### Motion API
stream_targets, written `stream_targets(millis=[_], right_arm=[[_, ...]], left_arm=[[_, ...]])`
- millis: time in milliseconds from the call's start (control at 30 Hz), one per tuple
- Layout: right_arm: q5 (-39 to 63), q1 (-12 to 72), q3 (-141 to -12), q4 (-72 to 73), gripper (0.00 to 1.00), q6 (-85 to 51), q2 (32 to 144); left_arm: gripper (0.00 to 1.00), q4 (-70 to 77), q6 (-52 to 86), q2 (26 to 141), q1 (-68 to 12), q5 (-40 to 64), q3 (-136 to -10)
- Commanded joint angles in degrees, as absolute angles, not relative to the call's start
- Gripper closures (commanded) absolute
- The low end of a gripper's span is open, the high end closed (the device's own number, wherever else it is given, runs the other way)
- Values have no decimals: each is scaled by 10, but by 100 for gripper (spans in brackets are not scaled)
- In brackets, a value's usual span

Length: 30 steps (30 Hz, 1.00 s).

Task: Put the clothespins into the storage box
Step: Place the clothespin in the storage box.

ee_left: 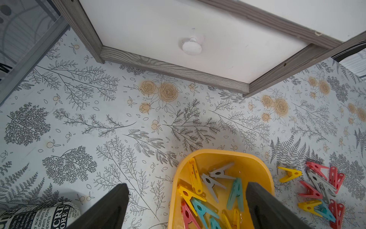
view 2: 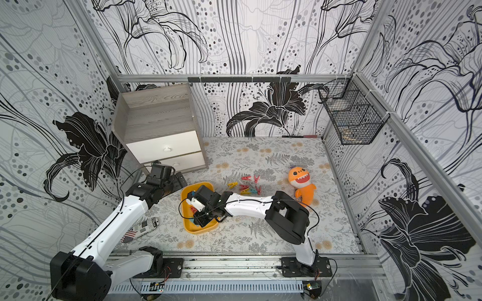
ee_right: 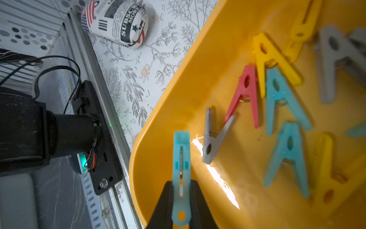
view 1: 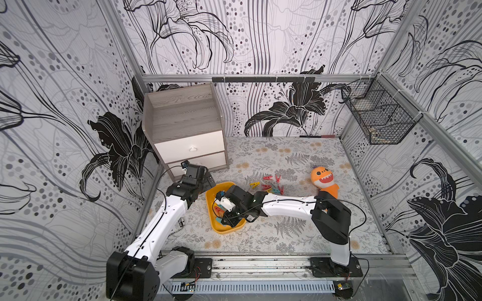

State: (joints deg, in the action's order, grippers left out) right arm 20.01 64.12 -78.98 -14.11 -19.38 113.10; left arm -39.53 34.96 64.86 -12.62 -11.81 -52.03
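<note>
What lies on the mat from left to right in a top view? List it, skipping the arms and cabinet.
Left to right: newspaper-print pouch → storage box → loose clothespins → orange shark plush.

Lily-print walls (view 1: 260,39), grey cabinet (view 1: 182,114), fern-print floor (view 1: 287,156)

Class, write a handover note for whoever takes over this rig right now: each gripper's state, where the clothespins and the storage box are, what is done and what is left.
Grippers: the right gripper is shut on a teal clothespin, held over the storage box and not yet released. The left gripper is open and empty, by the box's rim on the side of the cabinet.
Done: several clothespins already lie in the box.
Left: drop the held one, then move the loose pile from the table beside the box.
</note>
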Motion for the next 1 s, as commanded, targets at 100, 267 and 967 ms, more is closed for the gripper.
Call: stream_targets(millis=[100, 267, 967], right_arm=[[245, 644, -826, -146, 84, -181, 1168], [249, 644, -851, -177, 83, -171, 1192], [140, 639, -879, -254, 70, -146, 1161]], left_arm=[[3, -388, 350, 641, -111, -130, -529], [3, -388, 347, 639, -106, -129, -531], [3, -387, 340, 625, -95, -114, -515]])
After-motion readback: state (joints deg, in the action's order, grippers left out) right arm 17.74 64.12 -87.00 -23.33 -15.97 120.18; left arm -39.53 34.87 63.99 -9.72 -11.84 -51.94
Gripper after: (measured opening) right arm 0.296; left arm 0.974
